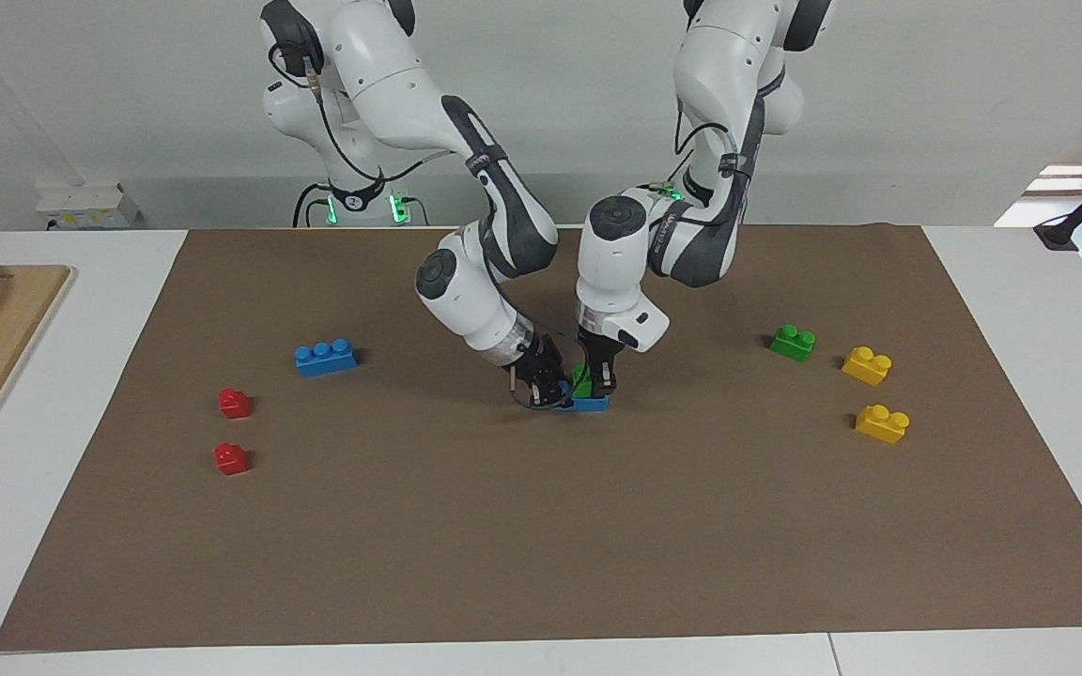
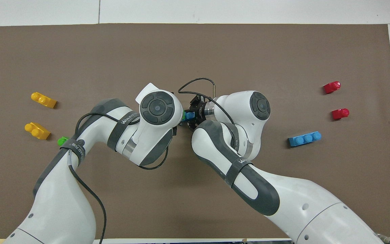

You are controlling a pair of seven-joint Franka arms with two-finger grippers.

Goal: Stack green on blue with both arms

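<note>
Left end effector (image 1: pixel 597 380) clamps the green brick (image 1: pixel 582 380) onto the blue brick (image 1: pixel 590 404) mid-frame; right end effector (image 1: pixel 546 385) grips that blue brick on the worktop (image 1: pixel 541 526).

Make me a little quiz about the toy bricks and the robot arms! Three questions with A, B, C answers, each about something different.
1. Where is the green brick that the arms work on?
A. On a blue brick in the middle of the mat
B. Beside the red bricks
C. On the wooden board

2. How many yellow bricks lie on the mat?
A. One
B. Two
C. Four

3. What is the left gripper doing?
A. Waiting high over the yellow bricks
B. Resting on the bare mat
C. Down at the green brick on the blue brick

Answers:
1. A, the green brick sits on the blue one, mid-mat, between both grippers.
2. B, two yellow bricks lie toward the left arm's end.
3. C, its fingers reach down around the green brick, with the right gripper at the blue brick's end.
</note>
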